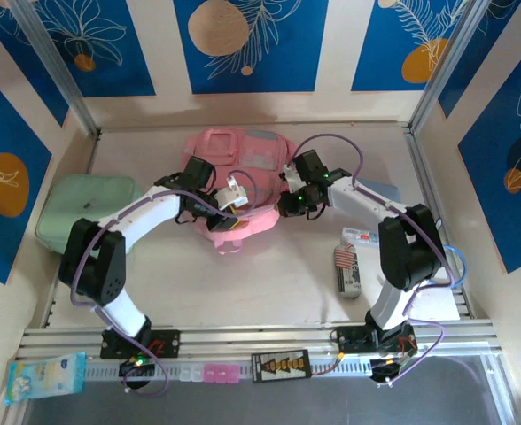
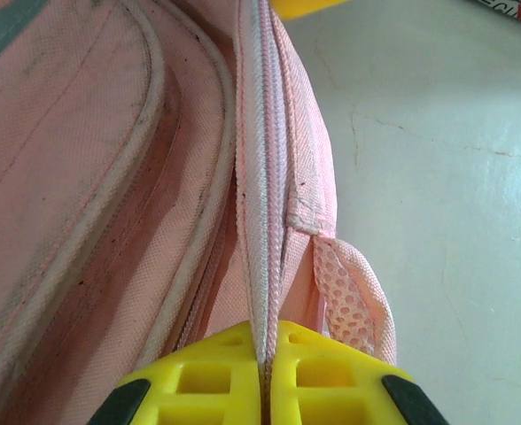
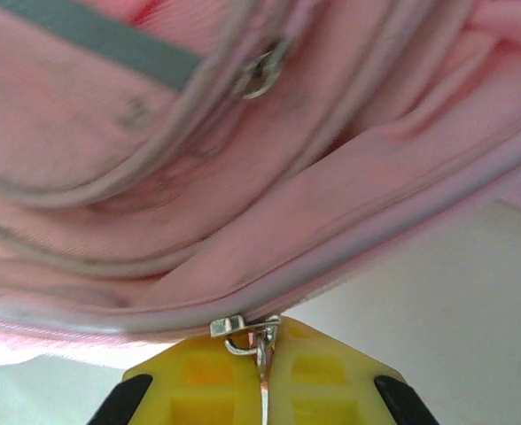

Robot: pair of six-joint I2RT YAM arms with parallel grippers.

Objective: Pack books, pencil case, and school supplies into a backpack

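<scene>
- top external, left to right: blue tissue pack (image 1: 43,376) at 7 o'clock, on the near ledge outside the rail.
- mint-green case (image 1: 83,208) at 9 o'clock on the table (image 1: 269,274), just beside the left arm's elbow.
- left gripper (image 1: 236,202) sits on the backpack (image 1: 243,146), at the bag's 7 o'clock edge.
- left wrist: left gripper (image 2: 262,354) is fully closed, yellow fingers (image 2: 207,381) pinched on the zipper seam (image 2: 262,177) of the backpack (image 2: 83,177). a mesh pocket edge hangs just at 1 o'clock of the fingers.
- backpack lies flat mid-table toward 12 o'clock, between the two grippers.
- right gripper (image 1: 284,208) touches the bag's 4 o'clock edge.
- right wrist: right gripper (image 3: 265,354) is fully closed, clamped on the metal zipper pull (image 3: 259,341) at the lower edge of the backpack (image 3: 243,177).
- pencil case (image 1: 383,189) at 3 o'clock of the bag, partly under the right arm.
- white card (image 1: 364,235), flag-print pack (image 1: 347,258) and grey-white oblong (image 1: 349,282) are clustered at 4 o'clock of the bag, touching or nearly so, apart from the bag.
</scene>
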